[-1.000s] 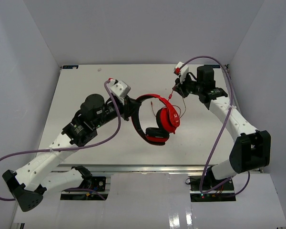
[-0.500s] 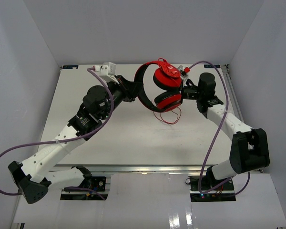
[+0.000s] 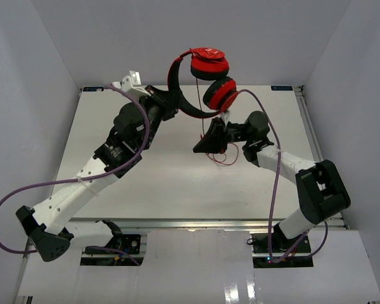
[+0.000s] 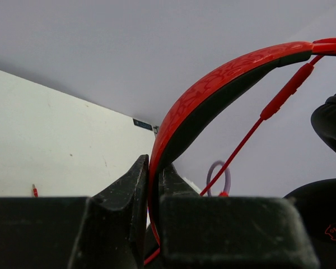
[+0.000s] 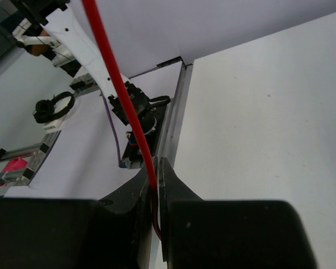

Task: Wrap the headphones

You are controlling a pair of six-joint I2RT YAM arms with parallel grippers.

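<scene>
The red headphones (image 3: 210,71) hang high above the far part of the table, cups to the right. My left gripper (image 3: 171,101) is shut on the black-and-red headband (image 4: 213,95), which arcs up and right in the left wrist view. The thin red cord (image 3: 200,107) drops from the cups to my right gripper (image 3: 199,148), which is shut on the cord (image 5: 126,106) high over the table's middle. Slack cord loops (image 3: 225,158) lie on the table beside the right gripper. The red plug tip (image 4: 34,190) shows on the table in the left wrist view.
The white table (image 3: 114,171) is boxed by white walls at the back and sides. Purple arm cables (image 3: 275,183) trail along both arms. A metal rail (image 3: 196,223) runs along the near edge.
My left gripper has lifted the headphones up and toward the back wall. My right gripper has swung from the back right to the table's middle, still on the cord.
</scene>
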